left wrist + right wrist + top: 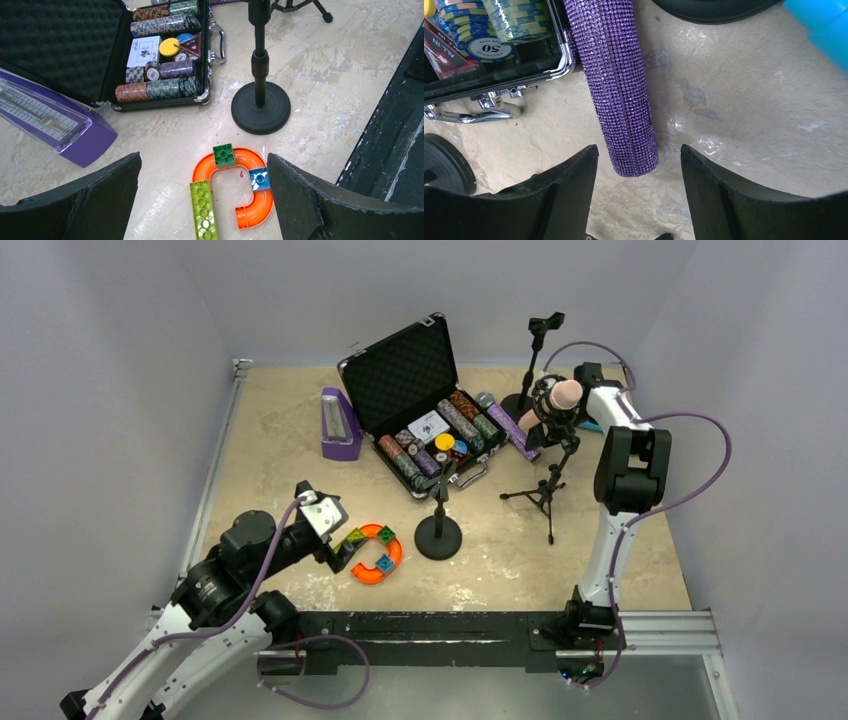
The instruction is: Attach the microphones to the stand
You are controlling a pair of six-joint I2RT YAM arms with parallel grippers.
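The glittery purple microphone (pixel 505 424) lies flat beside the chip case; its body runs down the right wrist view (pixel 624 85). My right gripper (pixel 639 152) is open, its fingers on either side of the microphone's tail end without touching it; in the top view the gripper (pixel 541 432) is low over it. The pale pink microphone (pixel 565 393) sits in the clip of the tripod stand (pixel 546 490). A cyan-blue microphone (pixel 819 22) shows partly in the right wrist view's top corner. My left gripper (pixel 205 195) is open and empty above a toy track.
An open black case (pixel 400 365) of poker chips stands mid-table, with a purple metronome box (pixel 339 426) to its left. A round-base stand (pixel 438 530) stands in front of the case and another (pixel 531 355) at the back. An orange toy track (pixel 250 195) with bricks lies under the left gripper.
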